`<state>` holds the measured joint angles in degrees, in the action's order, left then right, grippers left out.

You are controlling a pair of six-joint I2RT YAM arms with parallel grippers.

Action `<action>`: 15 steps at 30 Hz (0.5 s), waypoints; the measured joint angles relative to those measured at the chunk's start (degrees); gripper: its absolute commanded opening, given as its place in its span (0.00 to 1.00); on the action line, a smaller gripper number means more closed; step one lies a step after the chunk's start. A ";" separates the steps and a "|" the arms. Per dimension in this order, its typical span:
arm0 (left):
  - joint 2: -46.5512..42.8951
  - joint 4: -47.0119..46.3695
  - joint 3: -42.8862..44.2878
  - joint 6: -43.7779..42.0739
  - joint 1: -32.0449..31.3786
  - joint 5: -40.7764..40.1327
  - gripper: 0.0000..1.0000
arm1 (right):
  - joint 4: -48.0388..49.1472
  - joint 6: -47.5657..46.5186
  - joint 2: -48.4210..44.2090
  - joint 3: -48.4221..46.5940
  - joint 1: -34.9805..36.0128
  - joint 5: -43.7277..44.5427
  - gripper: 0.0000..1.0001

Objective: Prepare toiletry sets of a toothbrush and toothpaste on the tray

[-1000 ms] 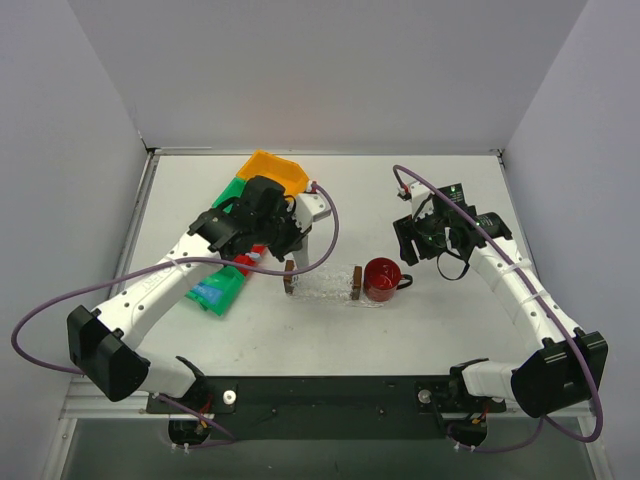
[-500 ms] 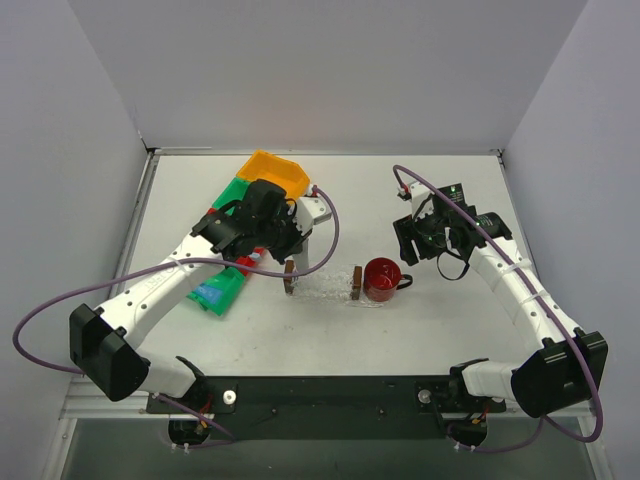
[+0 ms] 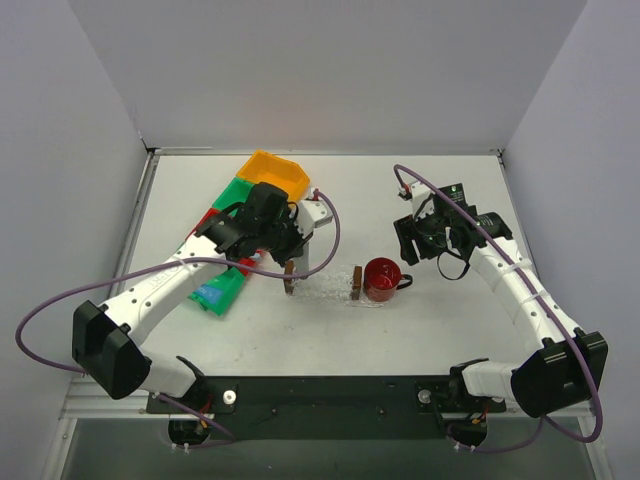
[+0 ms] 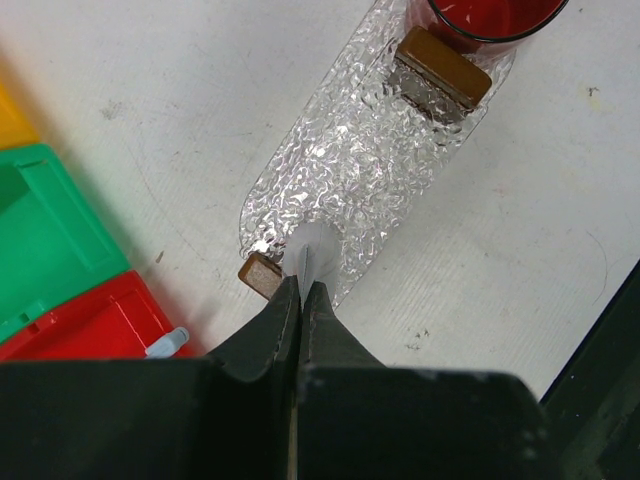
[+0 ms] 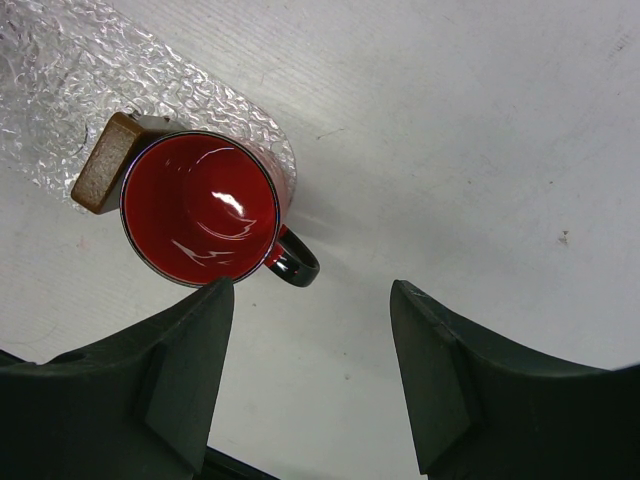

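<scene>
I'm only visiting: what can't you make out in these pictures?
- Pale toothpaste tube in the left gripper: the left wrist view shows only its tip; the gripper covers the rest.
- Red bin: its contents lie mostly under the left arm in the top view and are cut off by the gripper in the wrist view.

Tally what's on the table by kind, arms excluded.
Bins: 4 (orange bin, green bin, red bin, blue-green bin partly under the left arm)
Tray: 1
Mug: 1
Toothpaste tube: 1, pinched in the left claw
Small white piece at the red bin's edge, kind unclear: 1
Total: 8
</scene>
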<state>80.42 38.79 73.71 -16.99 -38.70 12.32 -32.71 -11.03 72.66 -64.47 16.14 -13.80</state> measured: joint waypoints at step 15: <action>2.91 -1.01 -0.74 0.07 0.00 0.33 0.00 | 0.00 0.00 0.00 0.00 0.00 -0.04 0.59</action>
<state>83.33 37.78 72.97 -16.93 -38.70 12.64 -32.71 -11.03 72.66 -64.47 16.14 -13.85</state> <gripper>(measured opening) 0.033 0.590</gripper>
